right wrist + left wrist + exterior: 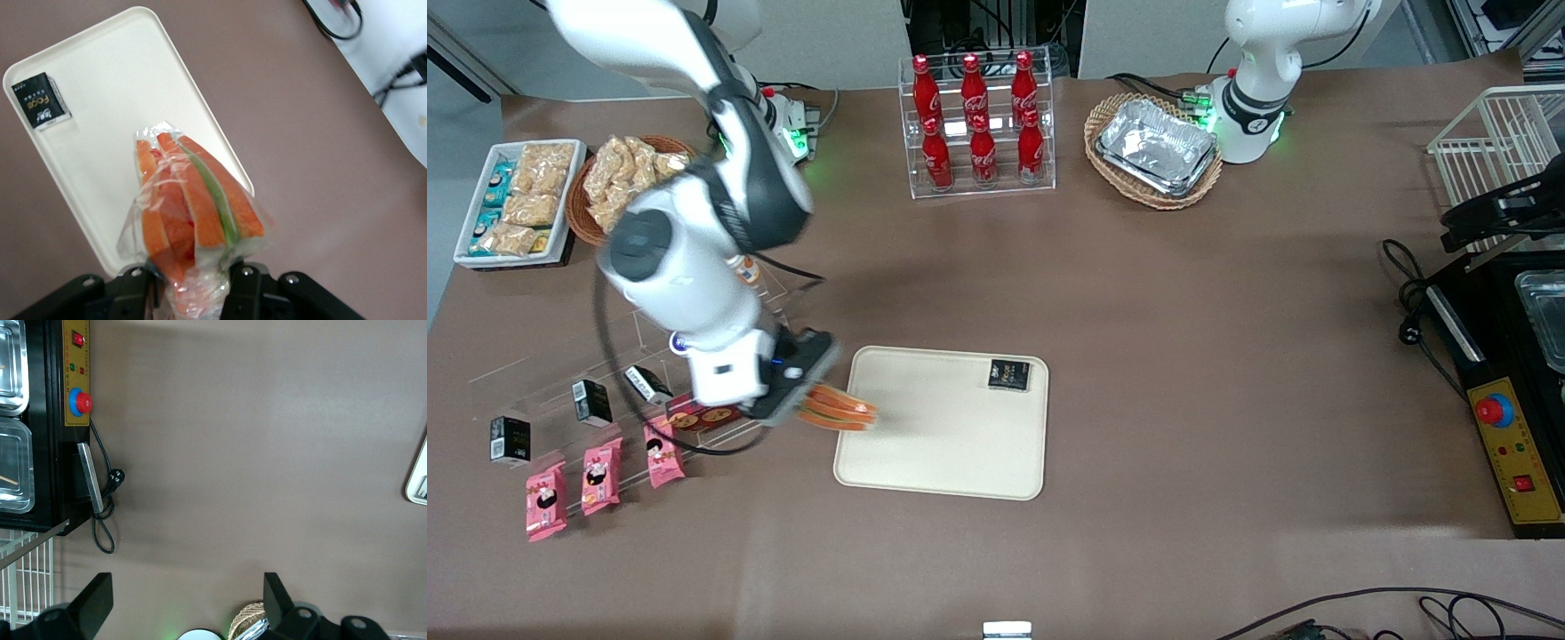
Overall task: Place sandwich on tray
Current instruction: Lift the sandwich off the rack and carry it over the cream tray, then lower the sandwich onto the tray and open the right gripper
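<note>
- One sandwich is pinched at its wrapped base by the tool, filling edge pointing away from the wrist.
- In the front view the tool hangs over the tray edge nearest the working arm's end of the table, so the sandwich pokes out just above the rim.
- Step in hand, as I judge it: carrying, with the release not yet made.
- Next move likely calls for travel farther over the tray's bare middle, lowering, then spreading the fingers, keeping apart from the small black box in one tray corner.
- Front view alone shows the pink packets near the tool.
- Right wrist view alone shows the clear wrap and the green layer.
</note>
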Robot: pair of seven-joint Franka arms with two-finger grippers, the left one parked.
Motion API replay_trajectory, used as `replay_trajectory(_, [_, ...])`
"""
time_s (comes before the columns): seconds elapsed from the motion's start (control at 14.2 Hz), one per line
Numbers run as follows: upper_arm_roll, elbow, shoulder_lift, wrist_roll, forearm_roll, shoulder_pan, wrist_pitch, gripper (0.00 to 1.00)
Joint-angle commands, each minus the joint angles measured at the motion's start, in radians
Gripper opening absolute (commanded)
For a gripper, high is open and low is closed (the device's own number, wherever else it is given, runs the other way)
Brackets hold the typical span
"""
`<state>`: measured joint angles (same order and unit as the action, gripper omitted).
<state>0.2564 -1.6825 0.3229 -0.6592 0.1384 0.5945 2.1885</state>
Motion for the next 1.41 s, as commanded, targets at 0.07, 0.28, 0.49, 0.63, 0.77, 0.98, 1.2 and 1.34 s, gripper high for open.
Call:
replay_trajectory(0.07, [0.015,0.133,0.217,0.013,-0.034,0.096,0.135,0.40])
replay_trajectory(0.28, [0.015,0.263,0.361,0.020,-0.063,0.125,0.165,0.40])
replay_trajectory(0.49, [0.015,0.274,0.444,-0.003,-0.104,0.136,0.279,0.40])
replay_trajectory(0.63, [0.015,0.273,0.472,-0.008,-0.158,0.140,0.297,0.40])
replay_trajectory(0.77, [0.015,0.261,0.475,-0.011,-0.203,0.140,0.330,0.40])
replay_trajectory(0.98, [0.014,0.245,0.476,0.000,-0.209,0.150,0.332,0.50])
replay_trajectory(1.2, [0.014,0.238,0.478,0.004,-0.197,0.154,0.344,0.93])
replay_trajectory(1.34, [0.014,0.230,0.478,0.010,-0.192,0.157,0.344,1.00])
